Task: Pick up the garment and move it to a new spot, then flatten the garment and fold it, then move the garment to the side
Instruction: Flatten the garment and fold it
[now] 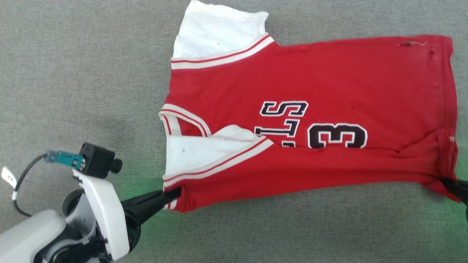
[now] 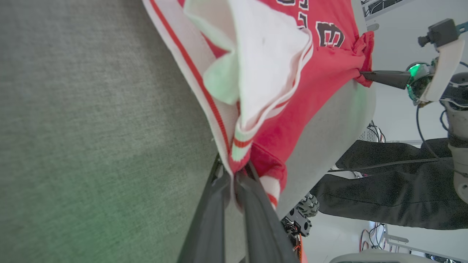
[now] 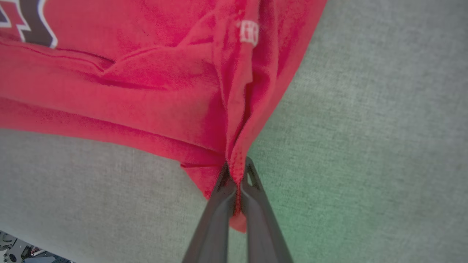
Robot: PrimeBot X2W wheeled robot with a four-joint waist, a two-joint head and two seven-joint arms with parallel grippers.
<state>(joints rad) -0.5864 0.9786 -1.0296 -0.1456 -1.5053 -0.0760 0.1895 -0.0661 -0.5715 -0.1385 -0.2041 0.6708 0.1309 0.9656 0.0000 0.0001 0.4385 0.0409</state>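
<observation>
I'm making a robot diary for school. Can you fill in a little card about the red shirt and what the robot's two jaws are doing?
garment: red jersey, partly folded over, black numerals facing up
white lining: showing in two places at the robot's left end, beside striped trim
surface: grey fabric
left gripper: jaws shut on the garment's near left corner
right gripper: jaws shut on the garment's near right hem corner
creases: a long fold along the near edge

Your head camera looks down on the whole jersey [image 1: 310, 84]; both wrist cameras crowd its near corners.
</observation>
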